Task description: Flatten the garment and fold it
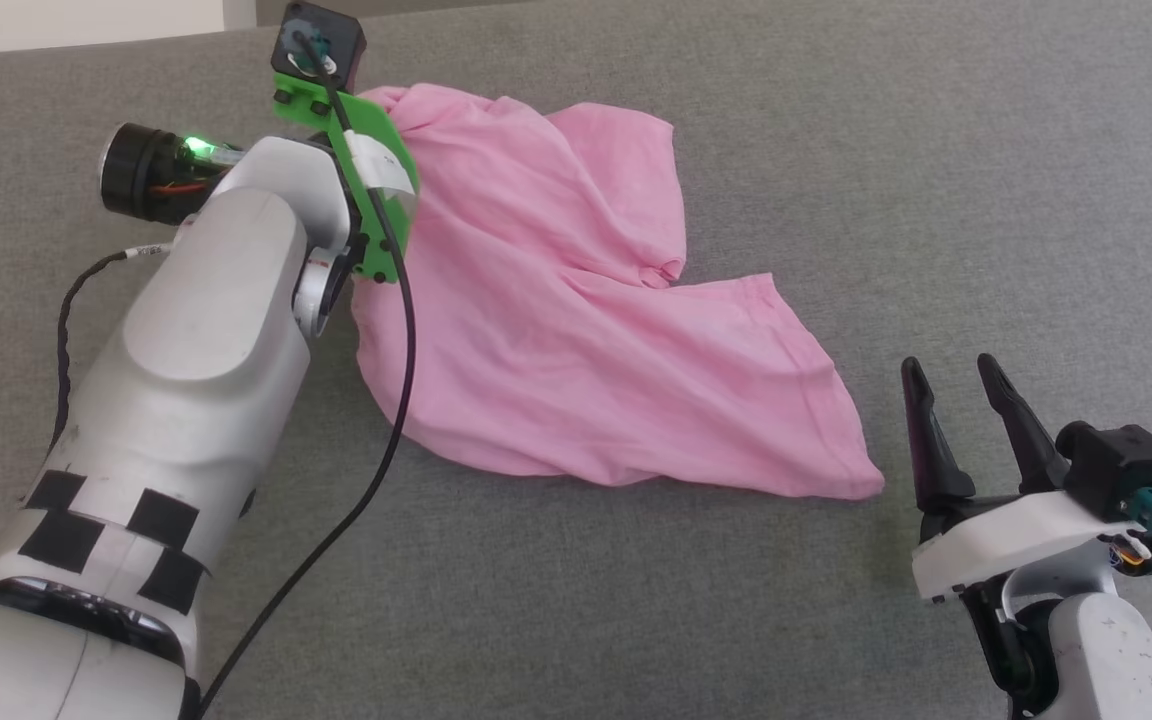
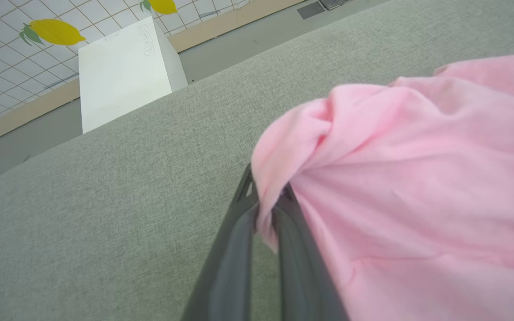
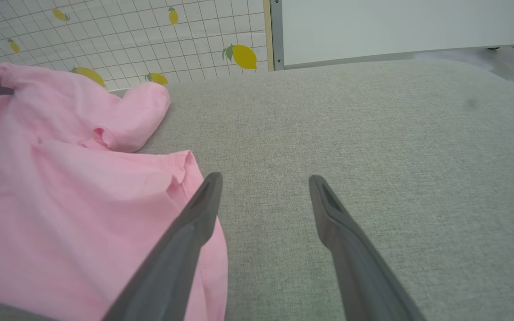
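Grey woven cloth covers the desk [image 1: 936,200] in the head view. The pink garment [image 1: 556,330] lies crumpled across its middle, with one sleeve sticking out from the body. The left forearm [image 1: 206,330] reaches to the garment's far left edge. The right hand [image 1: 947,365] hovers near the lower right hem corner, apart from it, fingers spread wide.

From the left wrist, the left hand [image 2: 268,200] is pressed together on a bunched fold at the fabric's edge, and the cloth drapes over its fingertips. A white box [image 2: 123,71] past the desk carries a faint scribble, too small to read, with lemon-print tiles [image 2: 47,31] beyond it.

From the right wrist, the hem lies just beside the finger on that view's left. I judge the cloth thin, light and limp. It will sag and drag rather than slide stiffly, so corners and hems are the places to pinch. Nothing on it reads as a brand or label.
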You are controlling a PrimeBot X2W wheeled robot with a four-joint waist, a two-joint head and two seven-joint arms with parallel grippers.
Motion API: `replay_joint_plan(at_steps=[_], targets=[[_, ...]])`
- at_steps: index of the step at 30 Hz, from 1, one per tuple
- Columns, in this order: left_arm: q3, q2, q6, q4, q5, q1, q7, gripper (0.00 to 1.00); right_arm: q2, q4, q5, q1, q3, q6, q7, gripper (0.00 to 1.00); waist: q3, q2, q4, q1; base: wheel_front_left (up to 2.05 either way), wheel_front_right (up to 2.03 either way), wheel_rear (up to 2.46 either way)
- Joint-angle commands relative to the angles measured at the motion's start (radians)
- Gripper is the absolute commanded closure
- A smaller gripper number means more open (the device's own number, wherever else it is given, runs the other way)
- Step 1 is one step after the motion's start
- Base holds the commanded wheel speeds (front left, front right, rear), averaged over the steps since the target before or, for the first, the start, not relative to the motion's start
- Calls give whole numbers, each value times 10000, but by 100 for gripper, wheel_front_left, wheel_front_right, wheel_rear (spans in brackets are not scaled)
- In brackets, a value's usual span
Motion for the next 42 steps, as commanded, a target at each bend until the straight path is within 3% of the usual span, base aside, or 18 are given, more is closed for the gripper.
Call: replay_joint_plan(at_steps=[1,2,3,10,15,19,25,30,42], targets=[[104,-53,120,105,-35,-61,-304,100,1,74,63,-189,23,-19,-96,0,-2,-1,-6,-1,0,0,0],[154,-116,122,141,-102,-7,-505,57,1,105,63,-201,19,-19,-113,0,-23,-1,13,-1,0,0,0],[196,-190,107,210,-184,114,-736,0,1,139,56,-206,4,-19,-136,0,-82,-1,52,-1,0,0,0],[897,-666,537,-205,-881,1596,-3106,0,1,2,-246,-94,-208,-19,-130,0,-606,-1,464,-1,0,0,0],[1533,-847,787,-1511,-1348,3313,-5553,0,-25,-160,-956,-271,74,-19,330,0,-806,-1,846,-1,0,0,0],[1891,-772,839,-2808,-1440,4661,-6571,0,-325,170,-1335,-801,574,-19,1094,0,-757,-1,1171,-1,0,0,0],[3009,-649,1071,-5429,-751,6340,-6739,0,-559,1332,-1399,-1952,713,-19,2604,0,-534,-1,1616,-1,0,0,0],[3719,-944,877,-6594,-175,7432,-6742,0,-487,2155,-1028,-2518,532,-19,4245,0,-520,-1,1969,-1,0,0,0],[4539,-1527,329,-6767,396,8273,-6744,0,-559,628,-49,-1515,784,-19,6698,3,-893,-1,2084,-1,0,0,0]])
